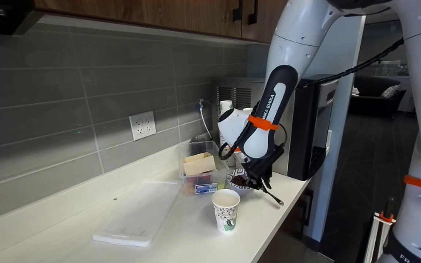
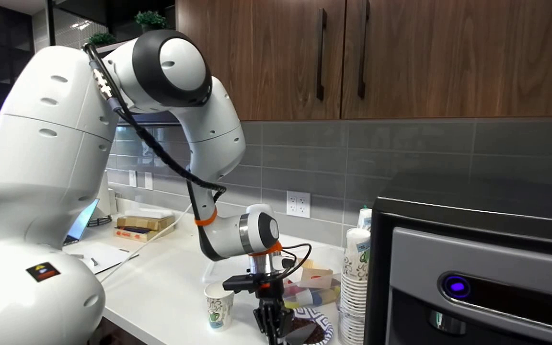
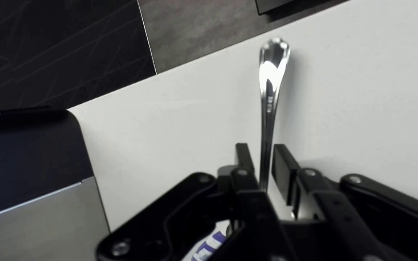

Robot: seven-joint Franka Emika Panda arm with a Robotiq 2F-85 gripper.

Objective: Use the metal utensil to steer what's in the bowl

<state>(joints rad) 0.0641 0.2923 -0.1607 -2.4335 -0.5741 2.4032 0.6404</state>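
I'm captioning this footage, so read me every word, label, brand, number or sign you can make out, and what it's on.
"ANKA EMIKA" on the robot arm; its start is hidden.
"FR" on the dark band low on the robot arm; rest cut off.
Warning sticker on the robot arm: yellow triangle, any wording too small.
Too small or blurred: label on clear bin, print on paper cup, marks on metal utensil.

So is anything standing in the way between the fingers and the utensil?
Nothing visible does: in the wrist view, the utensil runs into the gap between the slightly open fingers. The cup stands off to one side.
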